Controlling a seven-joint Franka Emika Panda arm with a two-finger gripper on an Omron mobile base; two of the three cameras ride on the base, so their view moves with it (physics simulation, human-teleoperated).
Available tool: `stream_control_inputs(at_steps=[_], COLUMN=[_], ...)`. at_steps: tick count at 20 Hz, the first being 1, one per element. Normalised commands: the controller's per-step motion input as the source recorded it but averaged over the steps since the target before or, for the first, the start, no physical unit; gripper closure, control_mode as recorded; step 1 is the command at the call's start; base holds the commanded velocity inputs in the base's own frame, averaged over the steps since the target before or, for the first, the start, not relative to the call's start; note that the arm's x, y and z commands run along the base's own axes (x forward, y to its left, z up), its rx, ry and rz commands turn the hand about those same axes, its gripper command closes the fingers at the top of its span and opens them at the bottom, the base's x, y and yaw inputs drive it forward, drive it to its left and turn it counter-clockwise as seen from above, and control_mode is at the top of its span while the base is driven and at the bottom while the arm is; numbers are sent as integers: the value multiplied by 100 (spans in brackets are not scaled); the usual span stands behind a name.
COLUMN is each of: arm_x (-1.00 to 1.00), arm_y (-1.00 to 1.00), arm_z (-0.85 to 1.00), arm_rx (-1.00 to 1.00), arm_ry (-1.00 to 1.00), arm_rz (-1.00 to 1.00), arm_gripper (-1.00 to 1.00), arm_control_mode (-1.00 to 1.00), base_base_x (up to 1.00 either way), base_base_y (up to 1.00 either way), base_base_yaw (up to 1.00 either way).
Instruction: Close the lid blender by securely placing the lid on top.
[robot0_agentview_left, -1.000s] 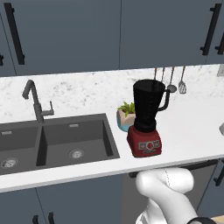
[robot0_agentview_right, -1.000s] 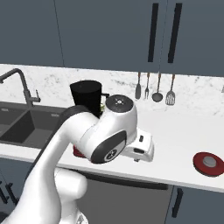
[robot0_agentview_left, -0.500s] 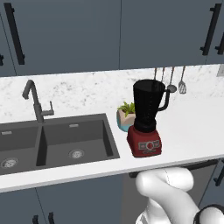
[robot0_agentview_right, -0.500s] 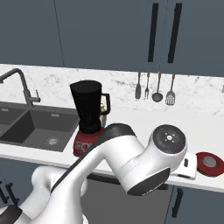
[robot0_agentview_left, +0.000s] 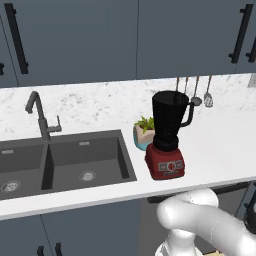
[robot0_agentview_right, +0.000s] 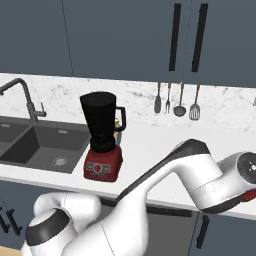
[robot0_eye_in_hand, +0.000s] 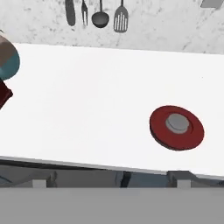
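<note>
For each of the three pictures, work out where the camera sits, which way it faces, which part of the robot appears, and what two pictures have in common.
Left base view: behind the arm on its left, facing forward and down at the sink, the blender and a plant pot; the white arm rises at lower right.
Right base view: behind on the right, facing the same counter; the arm sweeps from lower left to the right edge.
Hand view: on the hand, looking down at the lid lying flat on the counter; the open jaws show at the bottom edge.
Shared: both base views show the blender, still lidless, and hanging utensils.
</note>
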Motion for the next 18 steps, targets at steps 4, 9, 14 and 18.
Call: stream_control_inputs(at_steps=[4,9,14,18], arm_x=[92,13,1,8], arm_y=[-84,-27,-6,-3], arm_z=[-38,-9,-12,-36], arm_rx=[0,-1,-1,0], arm_ry=[-1,0,0,0], arm_rz=[45,19,2,6], arm_gripper=[-100,-100,-100,-100], arm_control_mode=[-100,-100,-100,-100], base_base_x=[0,0,0,0], base_base_y=[0,0,0,0], base_base_yaw=[0,0,0,0])
